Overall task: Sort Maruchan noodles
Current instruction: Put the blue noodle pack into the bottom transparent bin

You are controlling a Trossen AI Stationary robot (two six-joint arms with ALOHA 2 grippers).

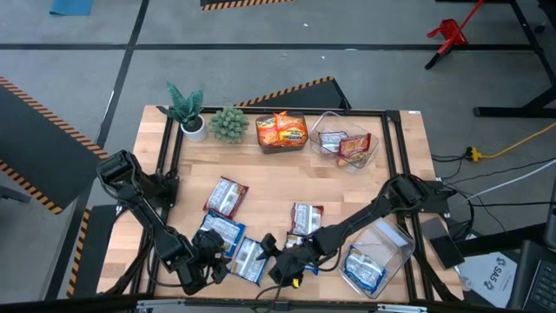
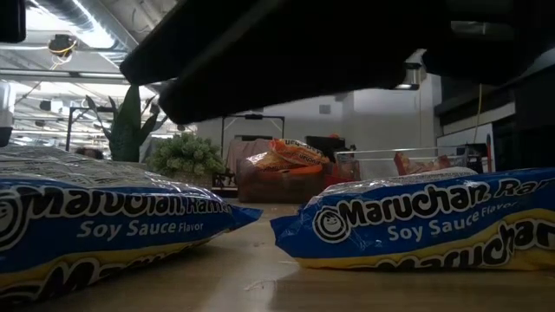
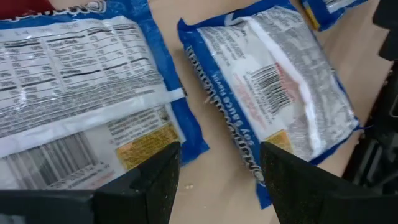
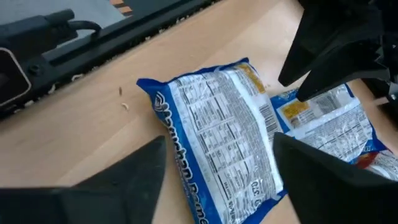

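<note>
Crinkly blue packet lies beneath the spread right claw; the spread left claw hovering close risks a collision.

plants back-left | clear bins back, front-right | red stand floor

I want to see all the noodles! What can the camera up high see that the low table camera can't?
Only the high view shows both grippers, the left gripper and right gripper, both open near the front edge, and a blue packet in the clear bin. Only the low view shows "Soy Sauce Flavor" on the blue packets. Both show the orange packets and the potted plants.
</note>
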